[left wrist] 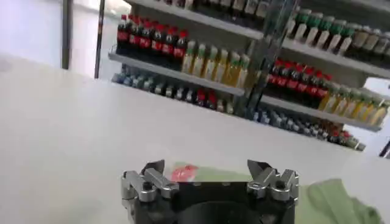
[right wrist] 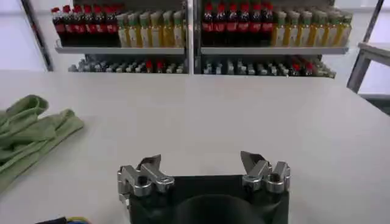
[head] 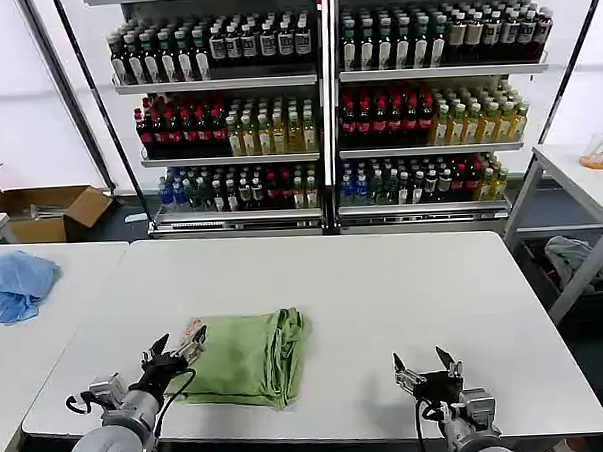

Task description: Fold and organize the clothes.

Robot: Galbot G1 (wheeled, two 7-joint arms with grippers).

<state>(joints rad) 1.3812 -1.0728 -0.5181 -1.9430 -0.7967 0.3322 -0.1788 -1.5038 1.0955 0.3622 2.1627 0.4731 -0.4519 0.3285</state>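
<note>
The light green polo shirt lies folded into a compact rectangle on the white table, near the front left. A bit of its red-and-white print peeks out at its left edge. My left gripper hovers open just left of the shirt, nothing between its fingers; the left wrist view shows the shirt and red print right ahead of the gripper. My right gripper stands open near the front right edge, well apart from the shirt, and its own wrist view shows it over bare table.
A light blue cloth lies on a second table at the left. Shelves of bottles stand behind the table. A cardboard box sits on the floor at far left, and a metal rack with fabric stands at the right.
</note>
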